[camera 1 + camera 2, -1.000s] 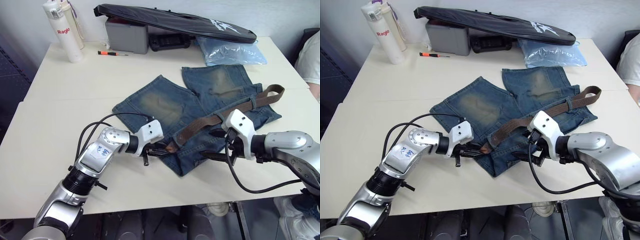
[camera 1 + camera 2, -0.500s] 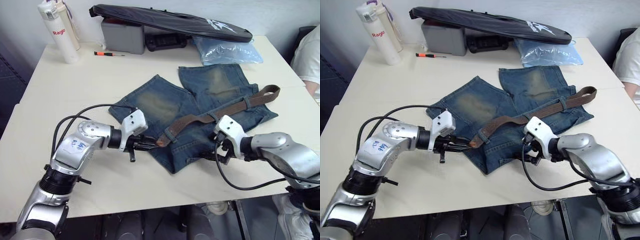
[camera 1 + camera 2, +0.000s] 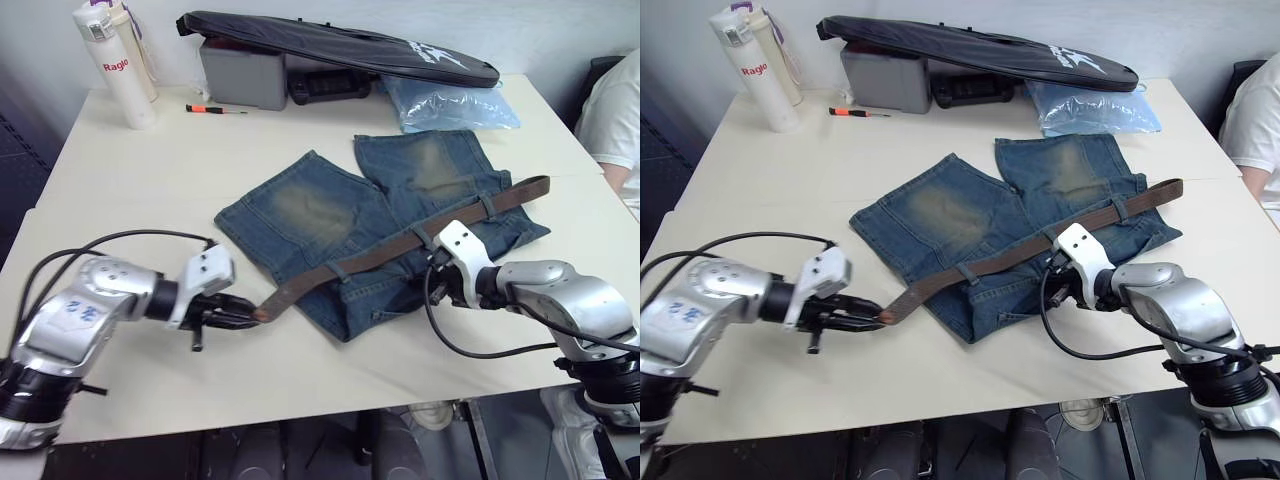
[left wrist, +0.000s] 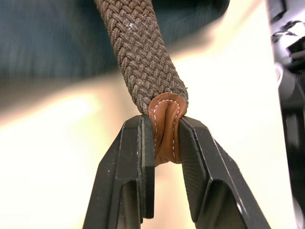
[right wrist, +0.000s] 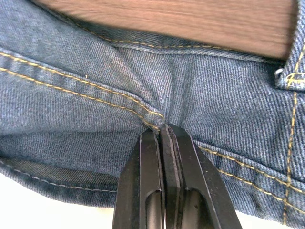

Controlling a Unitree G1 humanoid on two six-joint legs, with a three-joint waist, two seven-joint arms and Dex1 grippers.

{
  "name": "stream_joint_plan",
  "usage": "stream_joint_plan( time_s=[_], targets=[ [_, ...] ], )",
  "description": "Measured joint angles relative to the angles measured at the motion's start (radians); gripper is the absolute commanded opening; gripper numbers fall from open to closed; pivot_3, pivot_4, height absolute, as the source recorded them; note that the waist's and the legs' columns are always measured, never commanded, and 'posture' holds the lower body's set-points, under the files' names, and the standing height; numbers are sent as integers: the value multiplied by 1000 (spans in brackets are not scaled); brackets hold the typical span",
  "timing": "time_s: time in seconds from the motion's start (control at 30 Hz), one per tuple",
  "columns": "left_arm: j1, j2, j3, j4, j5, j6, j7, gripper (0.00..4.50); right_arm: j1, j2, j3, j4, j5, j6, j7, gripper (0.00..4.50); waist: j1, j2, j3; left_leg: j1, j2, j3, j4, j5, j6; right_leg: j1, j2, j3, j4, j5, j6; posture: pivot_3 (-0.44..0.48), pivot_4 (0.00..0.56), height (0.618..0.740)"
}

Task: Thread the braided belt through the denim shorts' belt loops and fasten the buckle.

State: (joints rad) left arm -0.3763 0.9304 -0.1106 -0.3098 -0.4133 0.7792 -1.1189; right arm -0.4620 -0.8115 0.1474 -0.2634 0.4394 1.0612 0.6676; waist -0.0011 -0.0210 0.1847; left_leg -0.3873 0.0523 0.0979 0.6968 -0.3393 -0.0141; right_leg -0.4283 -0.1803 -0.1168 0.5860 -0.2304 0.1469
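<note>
My left arm reaches forward and low over the worktop [image 3: 130,190], forearm nearly level, and my left hand [image 4: 164,143] pinches the folded tan leather tip of the belt [image 3: 400,246] between its two fingers. From that tip the belt runs up and to my right, over the bare worktop and then across the waistband of the shorts [image 3: 330,215], which lie flat in the middle of the worktop with both legs pointing away from me. The belt's far end sticks out past the shorts on my right side; it seems to pass under a belt loop [image 3: 487,206] near there, though I can't tell for sure.

My right arm bends inward, elbow out, and my right hand [image 5: 164,138] rests on the near edge of the shorts just below the belt, fingers pressed together on a fold of denim at a yellow-stitched seam.
</note>
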Motion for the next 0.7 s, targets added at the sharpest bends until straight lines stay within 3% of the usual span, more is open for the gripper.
stream_joint_plan(
  time_s=[0.2, 0.37, 0.53, 0.6, 0.7],
  targets=[
    [142, 119, 95, 8, -13, -34, -78, 521, -8, 3, 5, 6, 0, 7, 2, 0, -1, -2, -1, 0, 1, 0, 0, -1, -1, 0, 0, 0, 0, -1, -1, 0, 150, 740],
    [484, 337, 330, 145, 10, -95, -332, 521, -18, 3, 12, 29, -8, 10, 17, 0, 4, -6, -4, 1, 3, 0, 0, -3, -2, 0, 1, -3, 1, -2, -5, 0, 150, 740],
    [508, 337, 408, 229, 26, -140, -339, 521, -31, 3, 28, 35, -14, 7, 22, 0, 3, -9, -5, 1, 5, -1, 0, -4, -3, 0, 2, -3, 2, -3, -6, 0, 150, 740],
    [515, 348, 429, 266, 29, -160, -340, 1535, -34, 3, 35, 36, -15, 5, 30, 0, 1, -9, -5, 1, 7, -1, 0, -5, -4, 0, 4, -4, 2, -3, -7, 0, 150, 740],
    [515, 349, 439, 294, 36, -192, -345, 2470, -40, 3, 41, 40, -18, -1, 40, 0, 0, -9, -5, 2, 10, 1, 0, -6, -6, 0, 7, -4, 1, -3, -7, 0, 150, 740]
  ],
)
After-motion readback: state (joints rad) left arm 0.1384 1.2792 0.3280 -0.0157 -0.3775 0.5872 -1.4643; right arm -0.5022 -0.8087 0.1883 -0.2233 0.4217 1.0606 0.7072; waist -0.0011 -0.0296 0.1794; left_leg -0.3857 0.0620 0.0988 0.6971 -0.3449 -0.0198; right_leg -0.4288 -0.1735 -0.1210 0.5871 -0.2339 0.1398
